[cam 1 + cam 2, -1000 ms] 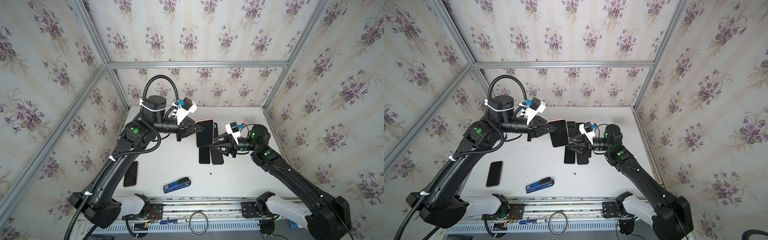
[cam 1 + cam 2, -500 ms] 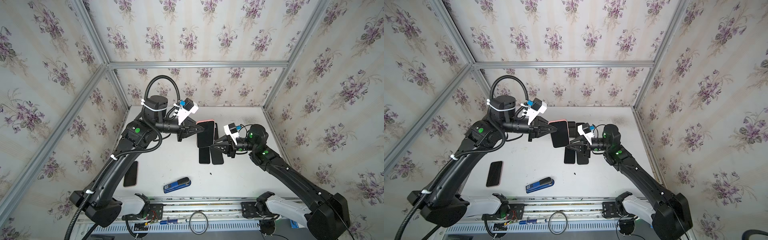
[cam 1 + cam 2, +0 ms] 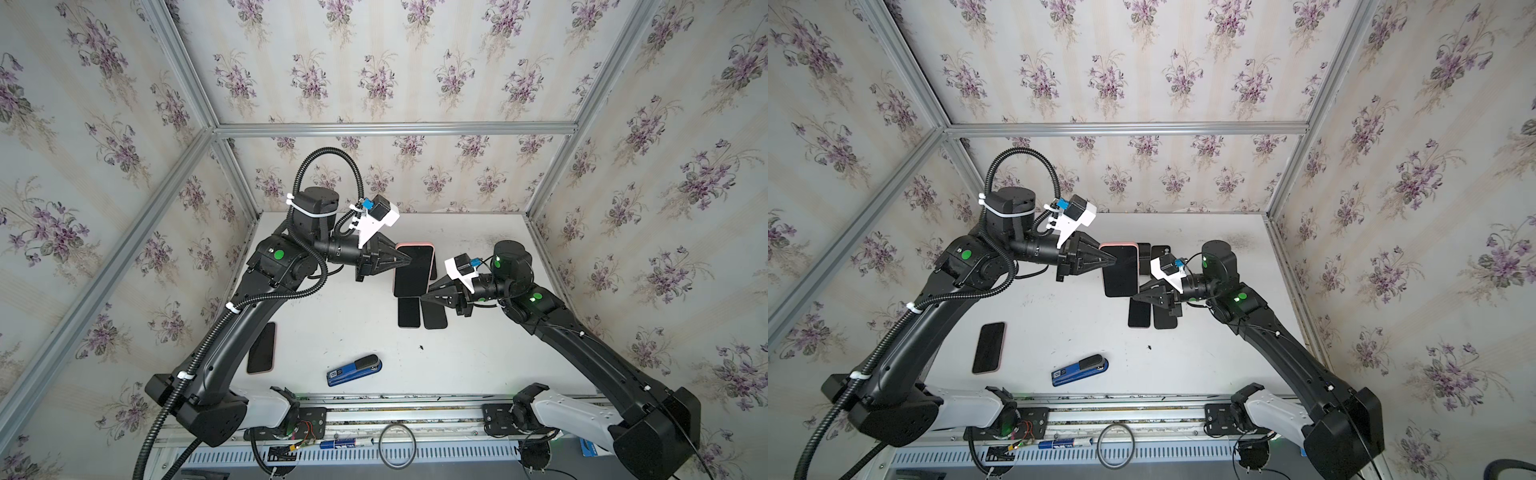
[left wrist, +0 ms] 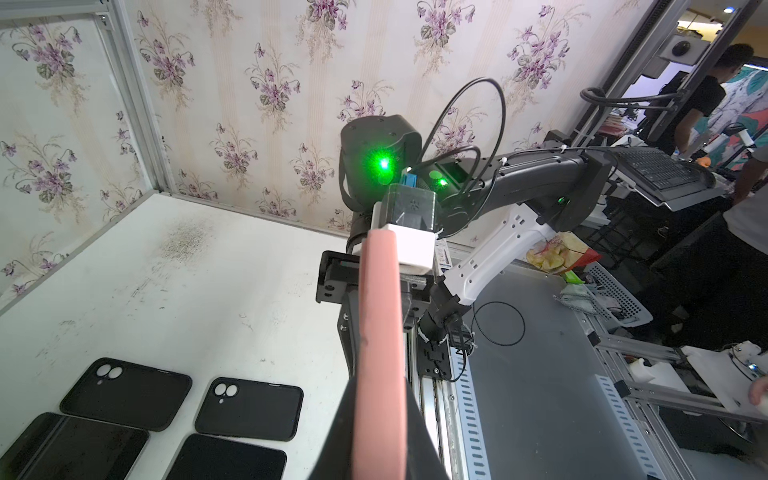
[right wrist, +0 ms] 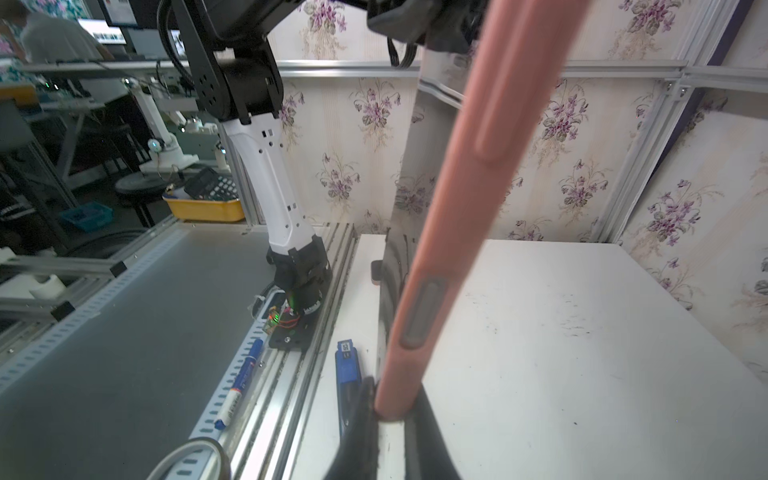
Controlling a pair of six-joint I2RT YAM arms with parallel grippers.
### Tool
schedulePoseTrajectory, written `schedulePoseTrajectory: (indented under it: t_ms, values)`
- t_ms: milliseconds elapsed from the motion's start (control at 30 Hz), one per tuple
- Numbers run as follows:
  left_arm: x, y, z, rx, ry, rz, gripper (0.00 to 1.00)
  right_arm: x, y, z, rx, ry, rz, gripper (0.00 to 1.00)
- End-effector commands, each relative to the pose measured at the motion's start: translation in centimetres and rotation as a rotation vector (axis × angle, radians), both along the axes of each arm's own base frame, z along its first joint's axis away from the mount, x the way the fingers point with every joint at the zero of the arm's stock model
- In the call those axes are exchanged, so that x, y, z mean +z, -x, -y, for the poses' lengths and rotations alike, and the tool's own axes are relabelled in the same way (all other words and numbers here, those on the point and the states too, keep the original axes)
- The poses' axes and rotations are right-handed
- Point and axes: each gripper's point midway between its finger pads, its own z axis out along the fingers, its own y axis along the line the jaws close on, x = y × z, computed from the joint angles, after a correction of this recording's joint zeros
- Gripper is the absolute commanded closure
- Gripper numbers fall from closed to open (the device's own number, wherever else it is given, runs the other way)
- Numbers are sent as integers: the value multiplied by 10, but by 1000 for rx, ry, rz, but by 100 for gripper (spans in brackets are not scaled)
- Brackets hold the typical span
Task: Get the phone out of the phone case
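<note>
Two closed grips, mid-air: pink soft-rimmed rectangular phone case (image 3: 415, 247), black glass-faced phone (image 3: 411, 274) inside, pinched edgewise between jaws of left gripper (image 3: 409, 261), at a corner between jaws of right gripper (image 3: 424, 297). Probably light, slippery, rigid; best peeled at pliant rim.

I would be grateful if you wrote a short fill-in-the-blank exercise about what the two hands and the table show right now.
1. The phone case held up between the hands is ___ in colour.
2. The left hand and the right hand are both ___ on that case.
3. The stapler lying on the table is ___.
4. In the left wrist view, ___ empty black cases lie on the table.
Missing words: pink; shut; blue; two.
</note>
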Motion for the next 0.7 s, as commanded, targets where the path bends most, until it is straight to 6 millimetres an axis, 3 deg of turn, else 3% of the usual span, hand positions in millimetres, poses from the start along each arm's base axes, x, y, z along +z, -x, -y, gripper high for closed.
schedulePoseTrajectory:
  t_ms: [0, 467, 667]
  values:
    - [6, 1, 3, -27, 25, 9, 100, -10, 2, -2, 31, 97, 272, 100]
    - [5, -5, 10, -56, 23, -35, 100, -14, -39, -1, -96, 233, 596, 99]
    - [8, -7, 11, -55, 26, -44, 100, -9, -64, 9, -297, 212, 694, 77]
